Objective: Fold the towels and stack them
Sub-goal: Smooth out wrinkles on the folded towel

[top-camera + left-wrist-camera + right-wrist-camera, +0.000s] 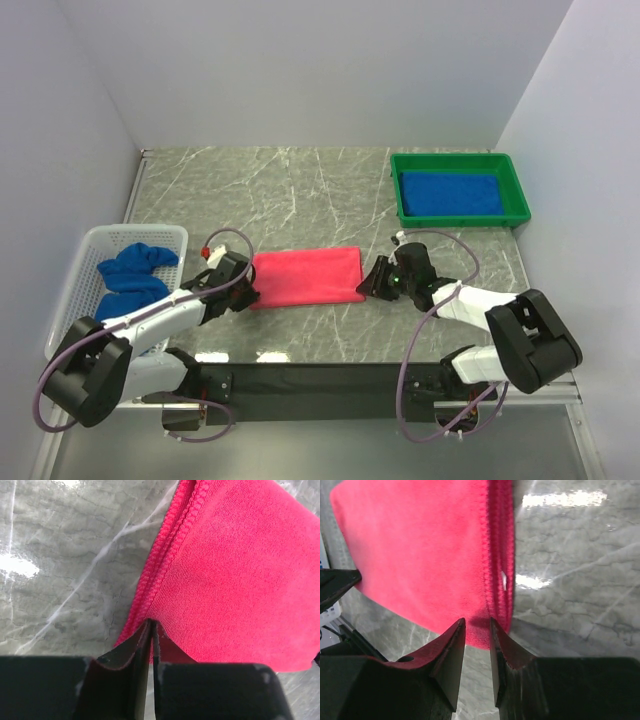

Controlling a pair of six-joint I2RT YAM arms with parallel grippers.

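Top view: the folded pink-red towel (306, 276) lies mid-tabletop toward the near edge, with the left gripper (243, 290) and right gripper (372, 280) at its ends. A blue towel (452, 194) lies in the green tray (458, 158) at the far right corner. A second blue towel (135, 272) is bunched in the white basket (140, 231) at the left edge.

Left wrist: the jaws are closed to a sliver and pinch the towel's hemmed corner.

Right wrist: the jaws stand narrowly apart, straddling the stitched edge without clamping it.

a folded towel (306, 276) lies on the table (300, 190), middle and toward the front. left of it stands a basket (90, 240) with a bunched towel (135, 275) inside. behind and to the right sits a tray (458, 160), a flat towel (452, 194) in it.
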